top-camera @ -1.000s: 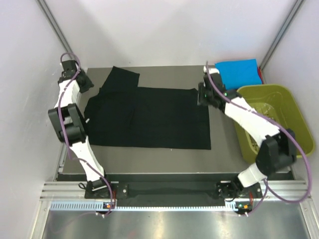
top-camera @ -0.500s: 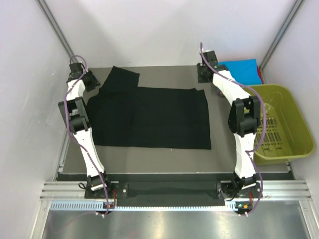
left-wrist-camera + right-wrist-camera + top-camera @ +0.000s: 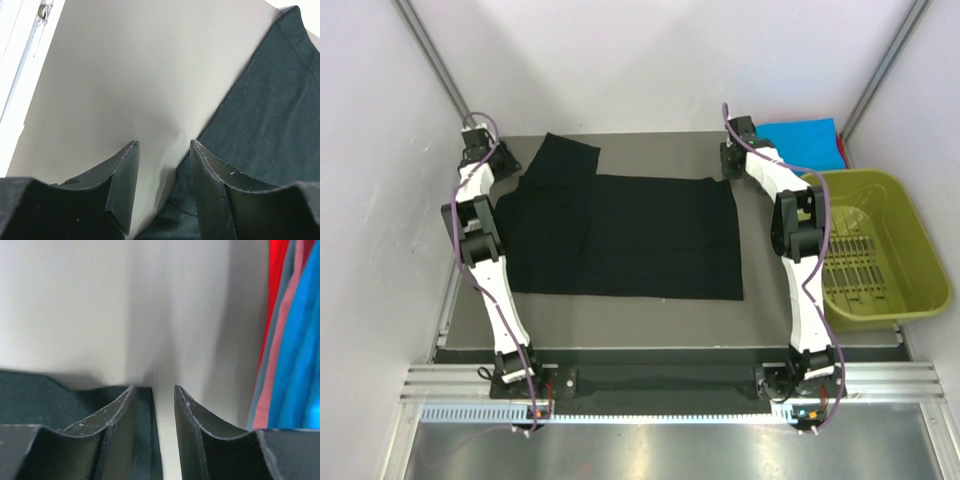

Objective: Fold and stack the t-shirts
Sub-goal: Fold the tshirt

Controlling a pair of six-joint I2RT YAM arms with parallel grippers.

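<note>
A large black t-shirt (image 3: 620, 235) lies spread flat on the grey table, one sleeve pointing to the far left. My left gripper (image 3: 506, 166) is open at the shirt's far left edge. In the left wrist view the left gripper (image 3: 162, 145) has its right finger over the black cloth (image 3: 270, 110) and its left finger over bare table. My right gripper (image 3: 728, 172) is open at the shirt's far right corner. In the right wrist view the right gripper (image 3: 153, 387) stands with the black corner (image 3: 45, 390) under its left finger. A folded blue shirt (image 3: 800, 142) lies on a red one (image 3: 275, 290) at the far right.
An olive-green plastic basket (image 3: 910, 235) stands at the right edge of the table, next to the right arm. White walls close in the table at the back and on both sides. A metal rail runs along the near edge.
My right arm swung from the shirt's right edge to the back, then settled at the shirt's far right corner. My left gripper moved right, up to the shirt's far left edge.
</note>
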